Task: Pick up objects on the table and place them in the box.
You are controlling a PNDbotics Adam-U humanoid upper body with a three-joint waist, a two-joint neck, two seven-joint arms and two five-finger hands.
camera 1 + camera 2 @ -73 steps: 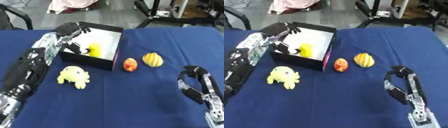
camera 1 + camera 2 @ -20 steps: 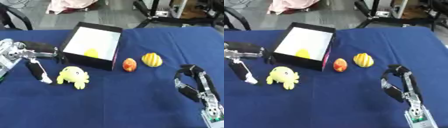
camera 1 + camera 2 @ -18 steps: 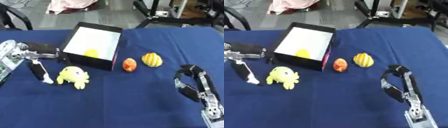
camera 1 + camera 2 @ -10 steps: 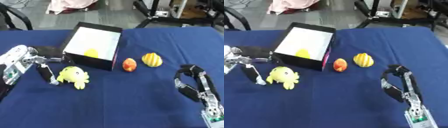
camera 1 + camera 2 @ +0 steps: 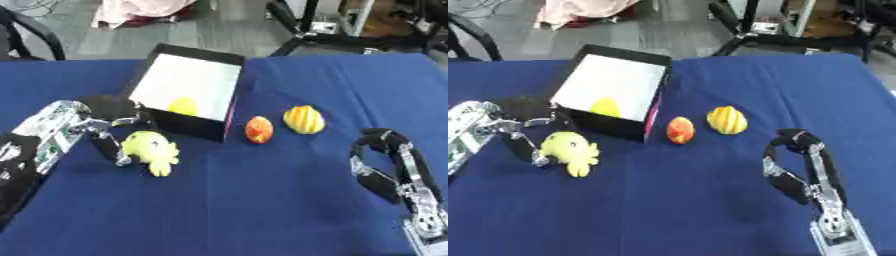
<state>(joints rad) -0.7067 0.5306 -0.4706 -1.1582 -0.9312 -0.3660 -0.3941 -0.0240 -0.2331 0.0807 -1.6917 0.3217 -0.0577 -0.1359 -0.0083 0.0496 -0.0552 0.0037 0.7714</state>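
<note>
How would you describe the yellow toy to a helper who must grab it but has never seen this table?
Find the black box on the blue table. In front of its near-left corner lies a pale yellow soft toy with stubby legs, beside the left robot hand. Unlike the peach and the croissant, it is floppy and has limbs.

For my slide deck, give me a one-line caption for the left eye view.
Left hand reaches a yellow plush octopus toy beside the black box; right hand idles.

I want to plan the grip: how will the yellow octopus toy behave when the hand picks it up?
The yellow octopus toy looks plush, so it will probably squash and feel light. Its short legs may flop. It lies flat on the blue table, so rolling seems unlikely. The left hand is beside it.
</note>
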